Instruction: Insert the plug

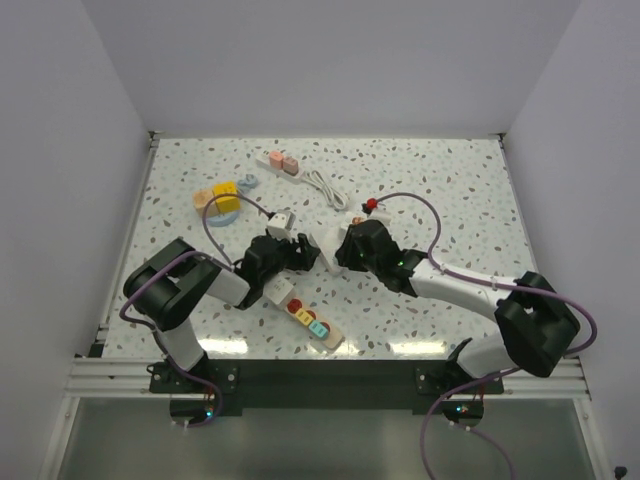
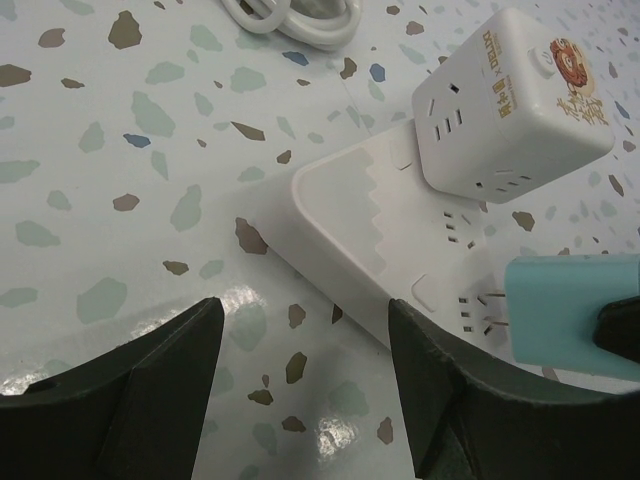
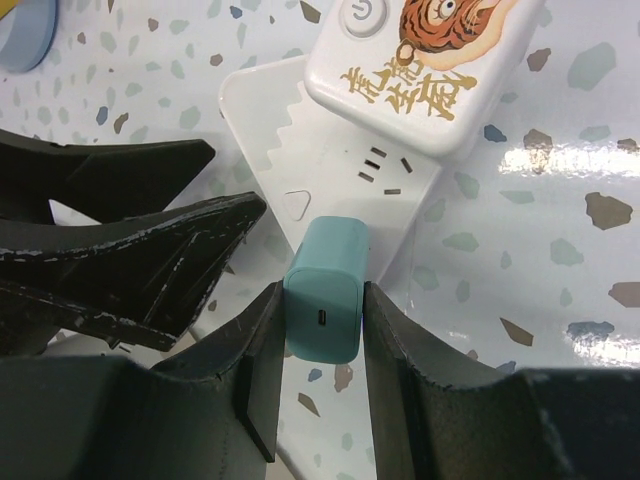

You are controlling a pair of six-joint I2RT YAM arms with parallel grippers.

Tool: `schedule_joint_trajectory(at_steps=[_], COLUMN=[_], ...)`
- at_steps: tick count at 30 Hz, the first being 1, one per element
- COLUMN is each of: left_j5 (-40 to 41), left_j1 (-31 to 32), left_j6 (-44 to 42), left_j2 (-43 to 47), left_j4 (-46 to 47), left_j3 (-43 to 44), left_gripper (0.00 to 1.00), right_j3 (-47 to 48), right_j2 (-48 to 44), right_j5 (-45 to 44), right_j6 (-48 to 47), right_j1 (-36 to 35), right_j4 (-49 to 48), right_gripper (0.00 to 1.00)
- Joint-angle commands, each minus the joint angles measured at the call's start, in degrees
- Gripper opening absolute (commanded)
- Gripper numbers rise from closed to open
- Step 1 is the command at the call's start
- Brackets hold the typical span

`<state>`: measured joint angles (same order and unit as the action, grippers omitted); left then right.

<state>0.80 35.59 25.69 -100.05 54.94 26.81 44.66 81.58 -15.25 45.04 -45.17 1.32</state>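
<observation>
My right gripper [image 3: 320, 305] is shut on a teal plug [image 3: 326, 270] and holds it over the sockets of a white power strip [image 3: 262, 120]. The plug's prongs are bare, so I can tell that they are not in. A white cube adaptor [image 3: 420, 70] with a tiger print sits on the strip's far end. In the left wrist view the teal plug [image 2: 570, 315] is held just off the strip [image 2: 340, 220] at the right edge, below the cube adaptor [image 2: 510, 105]. My left gripper [image 2: 305, 385] is open and empty, its right finger [image 2: 450, 390] against the strip's near edge. In the top view both grippers [image 1: 290, 252] [image 1: 347, 250] meet at the strip [image 1: 326, 243].
A second strip [image 1: 279, 161] with pink plugs and a coiled white cable [image 1: 325, 187] lie at the back. A yellow block [image 1: 225, 196] and a blue ring [image 1: 247, 183] sit back left. A third strip [image 1: 305, 312] with coloured plugs lies in front of the left gripper.
</observation>
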Motion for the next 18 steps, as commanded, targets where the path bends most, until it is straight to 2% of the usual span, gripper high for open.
schedule_joint_trajectory(at_steps=[1,18], left_j5=[-0.5,-1.7], left_j1=[0.6,0.6], left_j6=[-2.0,-1.7], left_j2=[0.7,0.7], left_j4=[-1.2,-1.0], left_j3=[-1.8,-2.2], left_gripper=[0.72,0.73], right_j3=[0.3,0.4], right_j2=[-2.4,-0.2], right_j5=[-3.5,-0.6], right_j6=[1.2,3.4], right_j1=[-0.2,-1.1], right_j4=[0.4,-3.4], right_gripper=[0.00,0.00])
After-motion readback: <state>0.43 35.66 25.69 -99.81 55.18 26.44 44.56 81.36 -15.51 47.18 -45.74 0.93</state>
